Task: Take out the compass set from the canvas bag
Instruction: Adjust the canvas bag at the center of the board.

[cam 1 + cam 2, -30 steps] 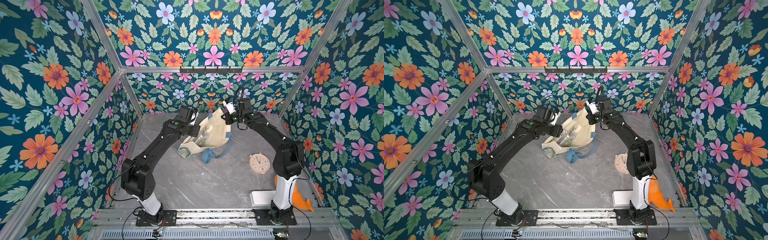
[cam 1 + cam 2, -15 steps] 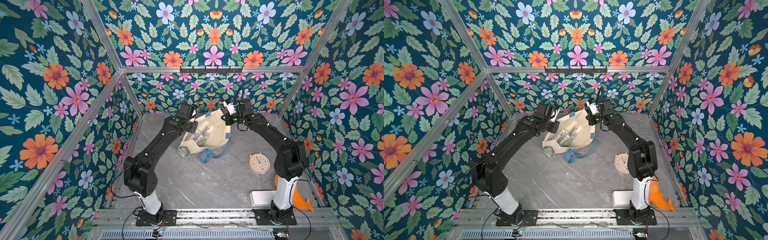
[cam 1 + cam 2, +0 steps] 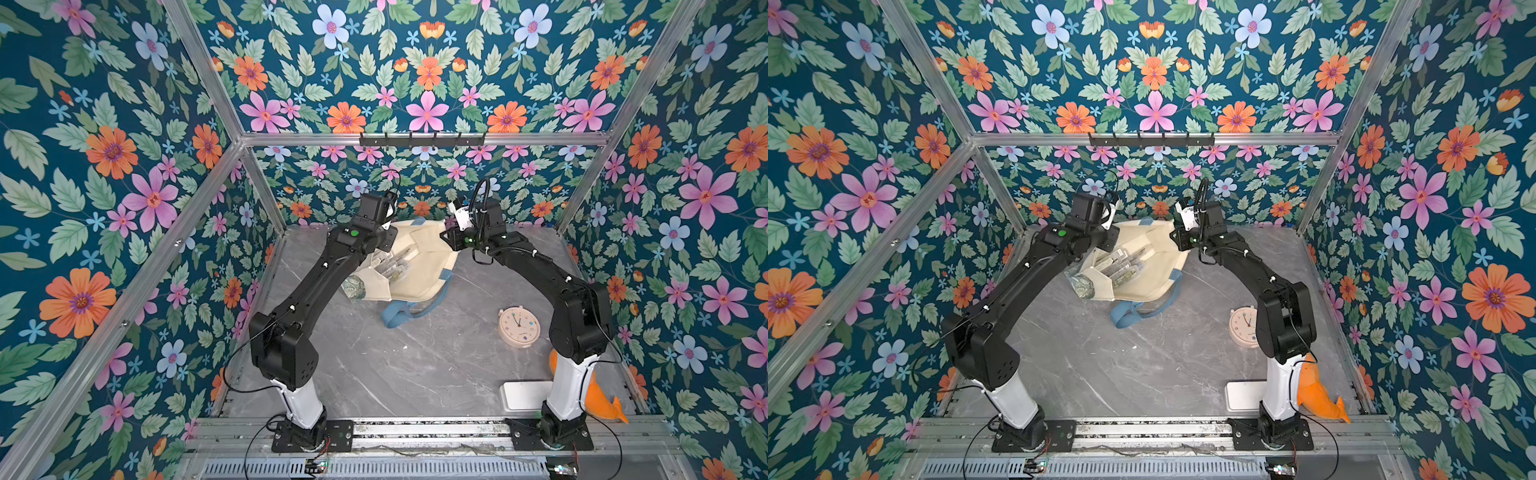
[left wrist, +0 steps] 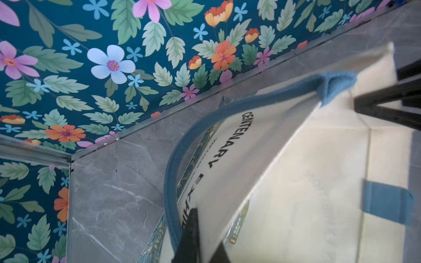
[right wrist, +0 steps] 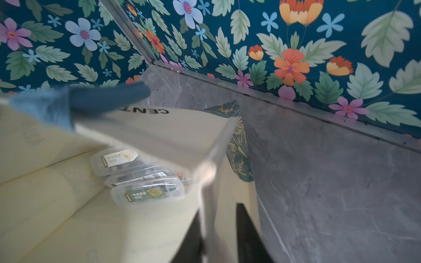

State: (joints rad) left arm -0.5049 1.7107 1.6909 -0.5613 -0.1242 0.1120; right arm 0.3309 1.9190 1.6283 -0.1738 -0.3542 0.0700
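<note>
Canvas bag [image 3: 428, 259] lies by the worktop's [image 3: 407, 374] far edge, its mouth held open: left jaws clenched on its rim, right jaws released and probably next to reach inside for the compass set [image 5: 148, 193].

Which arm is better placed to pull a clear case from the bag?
Probably right. The right hand is open at the mouth of the canvas bag, facing the clear cases; the left hand is clamped on its rim.

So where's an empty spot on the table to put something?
The bare middle of the table, between left arm and right arm, in front of the canvas bag. Crowded: around the bag, and by the clock.
</note>
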